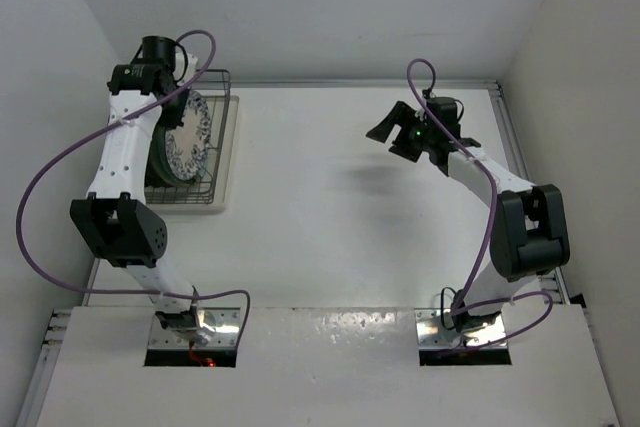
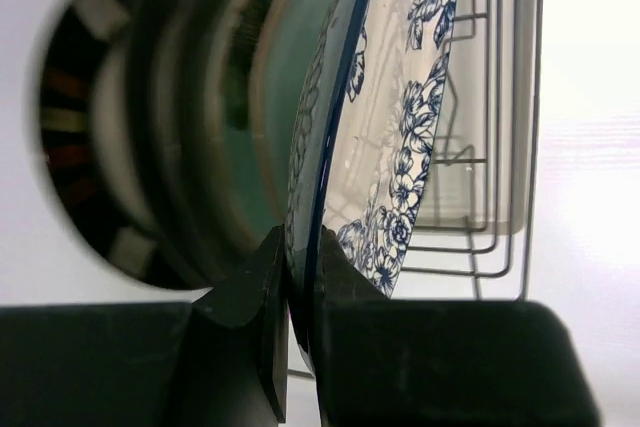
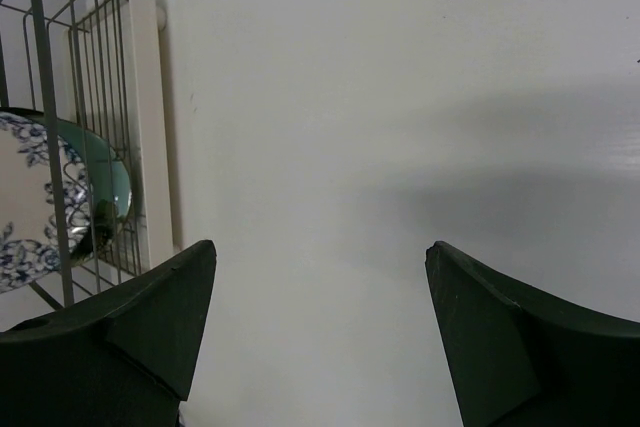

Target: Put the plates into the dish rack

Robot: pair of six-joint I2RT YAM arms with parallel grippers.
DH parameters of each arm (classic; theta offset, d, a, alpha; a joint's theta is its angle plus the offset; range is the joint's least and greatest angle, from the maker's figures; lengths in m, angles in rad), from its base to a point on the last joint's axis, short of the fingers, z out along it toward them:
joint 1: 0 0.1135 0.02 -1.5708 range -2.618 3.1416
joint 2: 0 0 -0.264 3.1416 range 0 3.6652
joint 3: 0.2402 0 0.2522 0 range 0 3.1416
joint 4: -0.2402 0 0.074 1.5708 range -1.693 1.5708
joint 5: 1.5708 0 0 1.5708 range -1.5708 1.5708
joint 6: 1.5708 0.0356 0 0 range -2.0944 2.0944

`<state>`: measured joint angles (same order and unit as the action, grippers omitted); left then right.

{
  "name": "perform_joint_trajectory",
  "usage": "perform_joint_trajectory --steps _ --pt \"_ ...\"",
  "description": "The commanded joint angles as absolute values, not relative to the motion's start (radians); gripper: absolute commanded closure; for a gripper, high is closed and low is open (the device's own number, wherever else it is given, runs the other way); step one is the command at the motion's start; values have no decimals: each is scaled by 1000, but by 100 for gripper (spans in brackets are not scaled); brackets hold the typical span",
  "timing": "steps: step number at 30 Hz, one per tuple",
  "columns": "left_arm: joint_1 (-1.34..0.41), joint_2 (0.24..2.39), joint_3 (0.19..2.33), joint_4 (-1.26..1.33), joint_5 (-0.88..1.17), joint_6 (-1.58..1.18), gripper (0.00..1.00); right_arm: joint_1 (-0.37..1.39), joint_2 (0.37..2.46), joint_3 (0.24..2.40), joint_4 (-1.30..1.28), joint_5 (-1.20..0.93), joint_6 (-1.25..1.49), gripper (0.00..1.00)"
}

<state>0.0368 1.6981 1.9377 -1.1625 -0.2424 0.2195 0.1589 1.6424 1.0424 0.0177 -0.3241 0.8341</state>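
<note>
Left wrist view: the left gripper (image 2: 302, 262) is clenched on the rim of the blue-and-white plate (image 2: 400, 137), with one finger on each face. The plate stands on edge among the wires of the dish rack (image 2: 500, 147). A mint-green plate (image 2: 265, 117) stands just behind it, and a striped-rim plate (image 2: 75, 137) stands upright farther back. The rack sits at the far left of the table (image 1: 330, 197). The right gripper (image 3: 320, 277) hangs spread open over the table, well apart from the rack.

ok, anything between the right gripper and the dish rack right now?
Nothing. In the top view, only bare white table separates the open right gripper from the dish rack. The right wrist view shows the same bare stretch.
</note>
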Motion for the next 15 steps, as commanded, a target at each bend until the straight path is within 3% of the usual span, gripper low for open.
perform_joint_trajectory --steps 1,11,12,15 --pt "63 1635 1867 -1063 -321 203 100 158 1634 1085 38 -318 828 14" --pt "72 1626 1812 -1061 -258 160 100 158 1628 1083 23 -305 833 14" --pt "72 1626 1812 -1062 -247 160 91 158 1629 1081 21 -301 831 14" --pt "72 1626 1821 -1097 -224 179 78 158 1621 1083 14 -296 827 14"
